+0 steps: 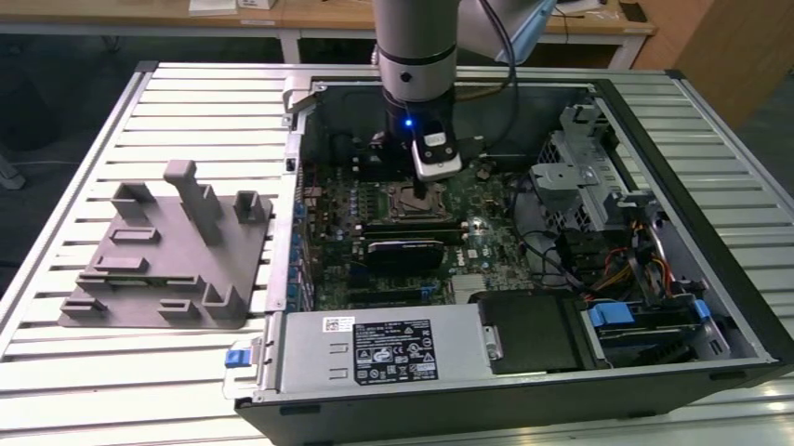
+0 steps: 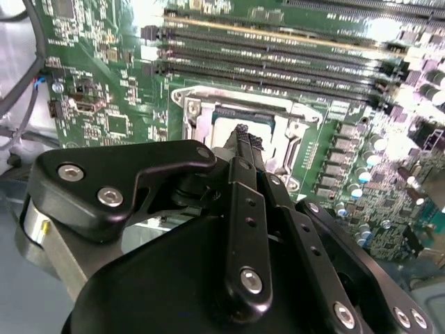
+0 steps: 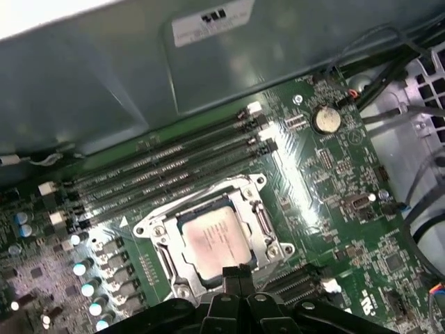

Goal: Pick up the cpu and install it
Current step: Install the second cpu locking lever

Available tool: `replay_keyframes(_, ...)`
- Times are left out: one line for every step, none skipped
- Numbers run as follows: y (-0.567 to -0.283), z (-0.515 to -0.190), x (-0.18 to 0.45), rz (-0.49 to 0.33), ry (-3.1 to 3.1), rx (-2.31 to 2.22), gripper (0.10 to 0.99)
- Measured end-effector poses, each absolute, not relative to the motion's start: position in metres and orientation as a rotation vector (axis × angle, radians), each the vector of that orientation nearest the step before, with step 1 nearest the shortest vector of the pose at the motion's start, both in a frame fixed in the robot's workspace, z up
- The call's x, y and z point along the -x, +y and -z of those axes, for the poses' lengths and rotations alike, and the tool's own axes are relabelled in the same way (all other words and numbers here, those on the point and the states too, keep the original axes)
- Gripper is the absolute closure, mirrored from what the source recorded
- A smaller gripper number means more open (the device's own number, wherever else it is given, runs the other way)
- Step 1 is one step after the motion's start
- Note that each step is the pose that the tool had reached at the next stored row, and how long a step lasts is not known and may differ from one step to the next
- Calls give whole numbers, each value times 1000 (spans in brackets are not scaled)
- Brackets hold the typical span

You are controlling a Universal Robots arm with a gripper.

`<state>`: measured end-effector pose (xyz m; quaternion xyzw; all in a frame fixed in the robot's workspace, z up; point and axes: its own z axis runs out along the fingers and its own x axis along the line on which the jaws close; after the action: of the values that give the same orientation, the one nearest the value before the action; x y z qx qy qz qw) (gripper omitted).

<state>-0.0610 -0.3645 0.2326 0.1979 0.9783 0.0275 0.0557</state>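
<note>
Black claw linkage is filling the foreground of the second wrist view, w/ the claw (image 2: 245, 139) tips pressed together over the socket; in the first wrist view the claw (image 3: 236, 273) tips are likewise meeting w/ no gap, clenched on nothing, hovering at the socket's edge. CPU (image 3: 214, 240) is sitting flat inside the metal-framed socket (image 3: 268, 233) on the green motherboard (image 3: 334, 174), silvery top facing up, free of the tips. In the second wrist view the cpu (image 2: 224, 129) is showing partly behind the tips, w/ the socket frame (image 2: 191, 111) around it. RAM slots (image 3: 160, 170) are running in parallel rows just beside the socket, and a coin battery (image 3: 325, 120) is lying farther off on the board.

In the exterior view the arm (image 1: 417, 46) is reaching down into the open pc case (image 1: 522, 390), which is lying on its side on the slatted metal bench (image 1: 149, 381). Claw (image 1: 426, 195) is hanging right above the socket (image 1: 403, 206) near the board's middle. Grey plastic fixture (image 1: 167, 255) is resting on the bench toward the exterior view's left, right beside the case. Power supply (image 1: 378, 348) is occupying the near corner of the case, w/ drive bays and cabling (image 1: 620, 279) toward the exterior view's right.
</note>
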Motion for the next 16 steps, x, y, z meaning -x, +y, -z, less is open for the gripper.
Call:
replay_keyframes(-366, -233, 61, -84, 2969, -600, 980)
replay_keyframes(-368, -233, 61, -84, 2969, -601, 980)
replay_keyframes(-369, -233, 61, -84, 2969, -601, 980)
replay_keyframes(-371, -233, 60, -83, 2969, -601, 980)
replay_keyframes(-373, -233, 60, -83, 2969, -601, 980)
replay_keyframes(-374, -233, 60, -83, 2969, -601, 980)
replay_keyframes(-376, -233, 60, -84, 2969, -601, 980)
replay_keyframes(-378, -233, 60, -84, 2969, -601, 980)
replay_keyframes(-379, -233, 60, -84, 2969, -601, 980)
replay_keyframes(-381, -233, 60, -84, 2969, -601, 980)
replay_keyframes(-382, -233, 60, -83, 2969, -601, 980)
replay_keyframes(-383, -233, 60, -83, 2969, -601, 980)
replay_keyframes(-384, -233, 60, -84, 2969, -600, 980)
replay_keyframes(-385, -233, 60, -84, 2969, -601, 980)
replay_keyframes(-386, -233, 60, -84, 2969, -600, 980)
replay_keyframes(-386, -232, 60, -84, 2970, -594, 980)
